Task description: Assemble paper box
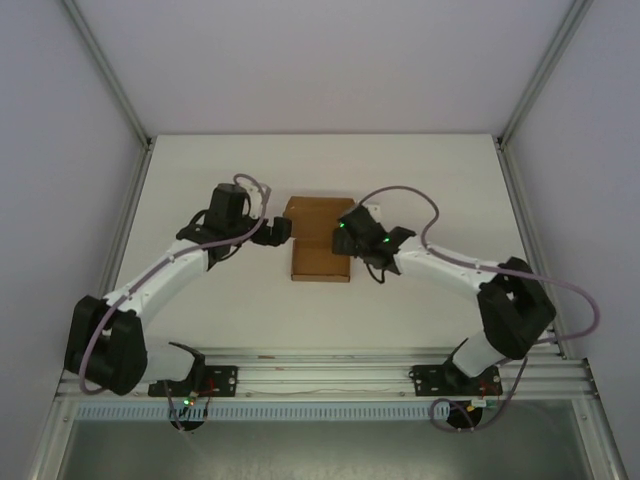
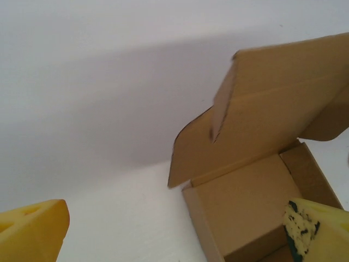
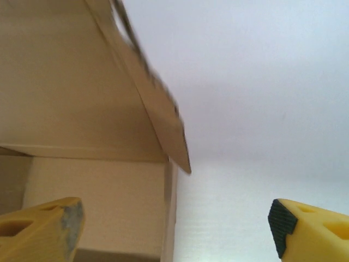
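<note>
From above, the paper box (image 1: pixel 318 262) is seen at the middle of the white desk (image 1: pixel 230 310). Its far half is partly covered by the two wrists, so the flaps there are hard to make out. The left arm (image 1: pixel 160 275) is brought up to the box's left edge and the right arm (image 1: pixel 450 265) to its right edge. Under the dark housings the fingers cannot be told clearly from above.

In the left wrist view the box is cut off at the right and bottom edges; an open tray with a raised lid is shown. The left fingers (image 2: pixel 32 234) are spread wide, one over bare desk left of the box, the other over the tray. Whether it touches cardboard cannot be told.

In the right wrist view the lid is blurred. The right fingers (image 3: pixel 311 232) are spread wide with the box's right wall between them, and nothing is clamped. A grey cable (image 1: pixel 410 192) is looped to the right of the box.
</note>
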Robot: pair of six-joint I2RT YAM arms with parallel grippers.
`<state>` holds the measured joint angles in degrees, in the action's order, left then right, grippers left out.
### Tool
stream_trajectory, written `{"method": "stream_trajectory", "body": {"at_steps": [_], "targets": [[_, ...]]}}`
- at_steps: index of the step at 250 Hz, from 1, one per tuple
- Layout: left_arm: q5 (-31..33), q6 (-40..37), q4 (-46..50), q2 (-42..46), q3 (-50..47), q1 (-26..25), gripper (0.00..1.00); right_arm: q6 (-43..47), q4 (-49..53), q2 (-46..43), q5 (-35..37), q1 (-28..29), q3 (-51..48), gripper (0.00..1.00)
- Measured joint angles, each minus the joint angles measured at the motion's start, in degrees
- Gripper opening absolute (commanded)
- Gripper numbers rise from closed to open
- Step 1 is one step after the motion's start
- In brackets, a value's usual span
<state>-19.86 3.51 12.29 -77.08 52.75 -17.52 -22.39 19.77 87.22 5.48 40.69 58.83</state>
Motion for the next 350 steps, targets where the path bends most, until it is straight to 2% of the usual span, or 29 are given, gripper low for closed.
{"method": "stream_trajectory", "body": {"at_steps": [34, 69, 88, 103, 131, 152, 163, 175, 188, 201, 235, 258, 280, 312, 350], "targets": [[-2.0, -5.9, 3.4, -7.9, 9.9, 0.0, 1.0, 12.0, 0.4, 0.8, -9.6, -7.3, 6.0, 0.9], [-5.0, -13.1, 7.0, -14.8, 16.7, 0.1, 0.97, 22.0, 4.6, 7.5, -15.6, -10.0, 16.5, 0.76], [-6.2, -16.0, 10.1, -18.3, 19.3, 0.1, 0.89, 25.9, 7.8, 12.5, -18.2, -10.4, 22.4, 0.66], [-7.2, -18.1, 12.0, -20.3, 20.7, 0.1, 0.75, 27.6, 10.1, 15.7, -20.1, -10.8, 25.5, 0.56], [-8.0, -19.7, 14.4, -22.1, 22.2, 0.1, 0.47, 29.8, 13.4, 18.4, -21.6, -11.8, 27.0, 0.46], [-8.4, -21.3, 15.4, -22.6, 23.0, 0.1, 0.35, 30.2, 15.2, 18.4, -21.9, -12.4, 27.0, 0.39], [-8.7, -21.6, 15.5, -22.6, 23.1, 0.1, 0.34, 30.5, 15.4, 18.3, -21.9, -12.4, 27.0, 0.37], [-9.1, -21.7, 15.5, -22.5, 23.1, 0.1, 0.34, 30.8, 15.5, 18.3, -21.9, -12.4, 27.0, 0.27], [-9.6, -21.8, 15.5, -22.5, 23.1, 0.1, 0.34, 31.2, 15.5, 18.1, -22.1, -12.4, 26.9, 0.23], [-9.8, -21.9, 15.5, -22.5, 23.1, 0.1, 0.31, 31.3, 15.4, 17.8, -22.1, -12.3, 26.6, 0.14], [-9.9, -21.9, 15.5, -22.3, 23.1, 0.1, 0.32, 32.0, 15.4, 16.6, -22.5, -12.4, 26.0, 0.03], [-9.7, -21.9, 15.4, -22.3, 23.1, 0.1, 0.31, 33.3, 15.4, 15.6, -23.6, -12.4, 25.5, 0.0], [-9.5, -22.1, 15.4, -22.3, 22.9, 0.1, 0.25, 34.8, 15.4, 14.6, -24.3, -12.4, 24.5, 0.0], [-9.5, -22.9, 15.4, -22.0, 22.4, 0.1, 0.0, 36.0, 15.4, 14.2, -24.7, -12.4, 24.2, 0.0], [-8.6, -20.6, 15.2, -20.4, 21.9, 0.0, 0.0, 34.7, 14.3, 13.9, -24.7, -12.3, 23.5, 0.0]]}}
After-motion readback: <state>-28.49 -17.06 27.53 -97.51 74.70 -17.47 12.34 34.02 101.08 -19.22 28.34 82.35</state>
